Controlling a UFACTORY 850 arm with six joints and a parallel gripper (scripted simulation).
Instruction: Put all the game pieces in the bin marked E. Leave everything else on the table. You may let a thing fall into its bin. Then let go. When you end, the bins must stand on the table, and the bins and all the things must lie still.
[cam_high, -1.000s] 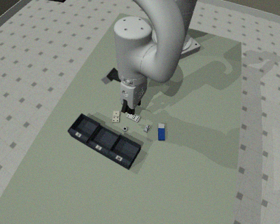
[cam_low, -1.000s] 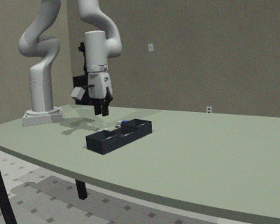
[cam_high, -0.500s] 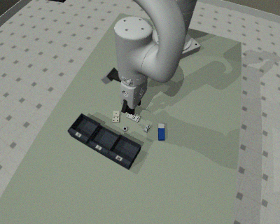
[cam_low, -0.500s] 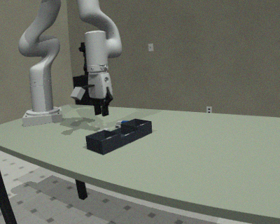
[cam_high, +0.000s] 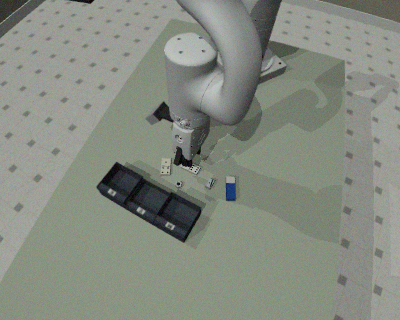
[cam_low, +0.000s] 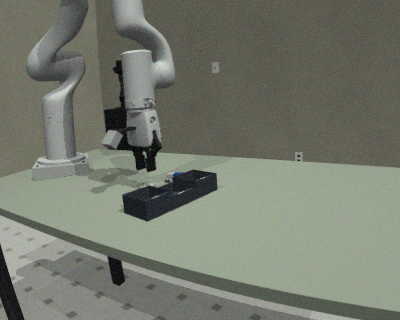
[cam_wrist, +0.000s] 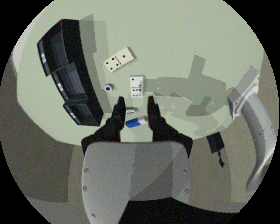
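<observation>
A dark row of three bins (cam_high: 148, 200) stands on the green table; its labels are too small to read. A cream domino (cam_high: 165, 166) lies just behind the bins. A second white domino (cam_high: 191, 169) lies right under my gripper (cam_high: 182, 161). In the wrist view this domino (cam_wrist: 136, 86) sits just beyond my fingertips, which are partly open with nothing between them. The first domino (cam_wrist: 119, 60) lies further out. A small white piece with a dark spot and a small grey-white piece (cam_high: 210, 183) lie near the bins. My gripper (cam_low: 145, 162) hovers a little above the table.
A blue and white eraser (cam_high: 230, 188) lies right of the small pieces and shows between my fingers in the wrist view (cam_wrist: 131, 123). The bins (cam_wrist: 65, 72) are to my left in the wrist view. The arm's base (cam_low: 57, 165) stands at the table's far end.
</observation>
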